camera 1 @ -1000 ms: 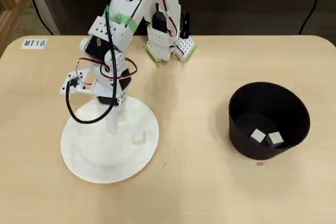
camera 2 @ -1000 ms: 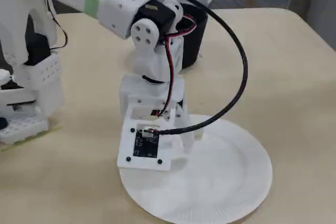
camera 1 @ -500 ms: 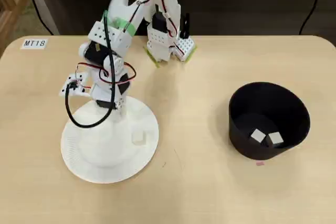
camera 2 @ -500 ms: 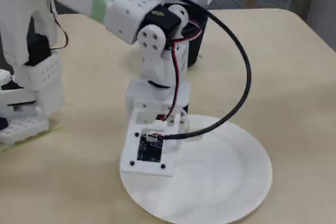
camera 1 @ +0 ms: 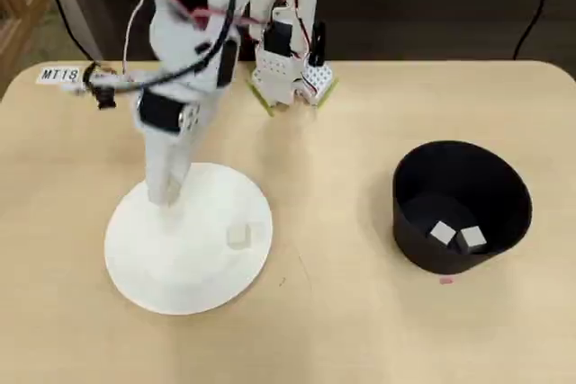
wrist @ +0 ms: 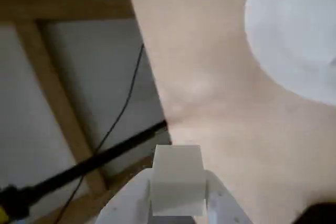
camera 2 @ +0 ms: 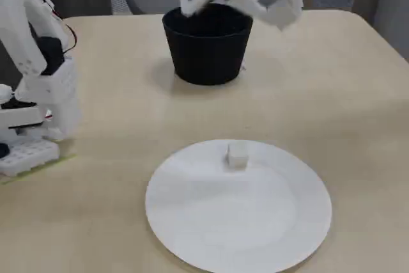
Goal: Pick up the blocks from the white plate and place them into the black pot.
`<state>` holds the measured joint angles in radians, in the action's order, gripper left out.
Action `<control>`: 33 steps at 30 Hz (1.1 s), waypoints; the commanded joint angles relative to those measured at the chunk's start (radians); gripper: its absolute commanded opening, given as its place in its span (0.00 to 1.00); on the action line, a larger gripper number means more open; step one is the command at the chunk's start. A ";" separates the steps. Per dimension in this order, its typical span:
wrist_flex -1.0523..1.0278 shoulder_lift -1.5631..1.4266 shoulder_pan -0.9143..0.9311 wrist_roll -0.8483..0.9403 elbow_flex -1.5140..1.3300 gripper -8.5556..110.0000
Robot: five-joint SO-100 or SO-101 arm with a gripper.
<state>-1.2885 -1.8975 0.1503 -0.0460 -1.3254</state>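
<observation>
In the wrist view my gripper (wrist: pixel 177 192) is shut on a white block (wrist: pixel 177 174), held above the bare table with the white plate (wrist: pixel 294 35) at the upper right. In the overhead view the gripper (camera 1: pixel 166 192) hangs over the plate's (camera 1: pixel 171 267) far left rim, and it hides the held block. One pale block (camera 1: pixel 238 236) lies on the plate, and it also shows in the fixed view (camera 2: pixel 237 155). The black pot (camera 1: pixel 423 222) stands to the right with two blocks (camera 1: pixel 441 233) (camera 1: pixel 471 239) inside. In the fixed view the arm is blurred, high in front of the pot (camera 2: pixel 208 52).
The arm's base (camera 1: pixel 286 74) is clamped at the table's back edge, with cables and a label (camera 1: pixel 59 75) at the back left. In the wrist view the table edge, a wooden frame (wrist: pixel 58 103) and a black cable lie to the left.
</observation>
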 commanded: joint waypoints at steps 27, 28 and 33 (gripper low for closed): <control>0.758 -0.403 -0.850 -0.170 -0.957 0.05; 0.773 -0.388 -0.847 -0.152 -0.968 0.05; 0.821 -0.308 -0.830 -0.080 -0.974 0.05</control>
<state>-0.5031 -2.2258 -0.6918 -0.1580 -2.2979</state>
